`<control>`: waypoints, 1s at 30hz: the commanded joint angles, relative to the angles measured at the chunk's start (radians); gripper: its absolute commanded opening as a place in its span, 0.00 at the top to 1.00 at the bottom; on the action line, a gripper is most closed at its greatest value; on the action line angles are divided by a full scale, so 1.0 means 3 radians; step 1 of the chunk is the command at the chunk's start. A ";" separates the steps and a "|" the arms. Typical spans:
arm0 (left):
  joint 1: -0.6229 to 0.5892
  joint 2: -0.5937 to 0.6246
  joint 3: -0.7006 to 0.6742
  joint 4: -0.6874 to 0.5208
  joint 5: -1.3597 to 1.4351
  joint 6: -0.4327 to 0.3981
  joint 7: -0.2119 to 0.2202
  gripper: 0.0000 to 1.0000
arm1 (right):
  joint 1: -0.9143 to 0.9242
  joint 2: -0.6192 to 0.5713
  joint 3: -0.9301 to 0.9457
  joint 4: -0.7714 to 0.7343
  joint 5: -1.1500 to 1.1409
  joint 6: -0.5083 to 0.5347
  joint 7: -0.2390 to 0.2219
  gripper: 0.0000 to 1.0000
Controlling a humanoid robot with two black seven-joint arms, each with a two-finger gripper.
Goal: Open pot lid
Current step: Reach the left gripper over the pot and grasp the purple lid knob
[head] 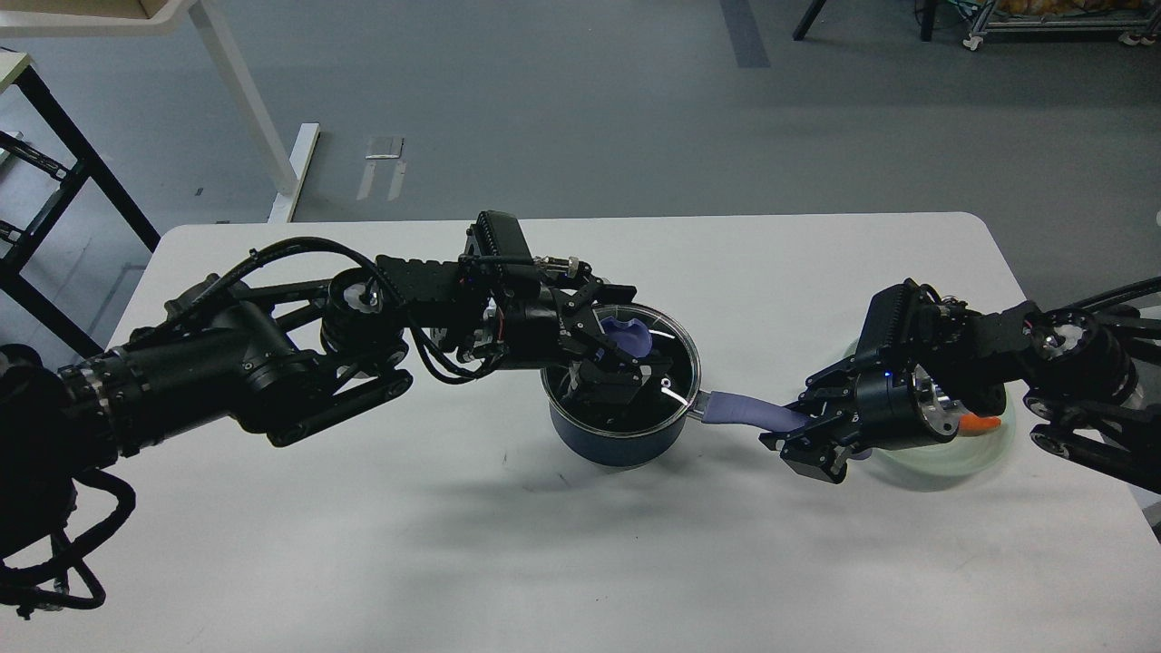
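Note:
The dark blue pot (606, 446) stands mid-table with its purple handle (746, 410) pointing right. The glass pot lid (682, 352) sits on it, and its purple knob (628, 337) shows between my left gripper's fingers. My left gripper (624, 349) is open, low over the lid, with one finger behind the knob and one in front of it. I cannot tell whether the fingers touch the knob. My right gripper (809, 428) is shut on the far end of the pot handle.
A pale green plate (952, 464) with a toy carrot (981, 422) lies right behind my right gripper. The white table (508, 553) ends close at the right. A white table leg (245, 100) and a black frame (54, 118) stand at the back left.

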 commanded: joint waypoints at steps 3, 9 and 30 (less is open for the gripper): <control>0.0007 -0.0056 0.0020 0.0130 0.0093 0.0118 0.0000 0.01 | 0.0000 0.0000 -0.0001 0.0005 0.0000 0.0000 -0.0001 0.68; 0.0058 -0.0102 0.0035 0.0176 0.0118 0.0144 0.0000 0.01 | 0.0000 0.0000 0.0005 0.0005 0.0005 0.0000 -0.0001 0.68; 0.0227 -0.0107 0.0035 0.0242 0.0098 0.0379 0.0000 0.48 | -0.0020 0.0000 0.0005 0.0005 0.0005 0.0000 -0.0001 0.67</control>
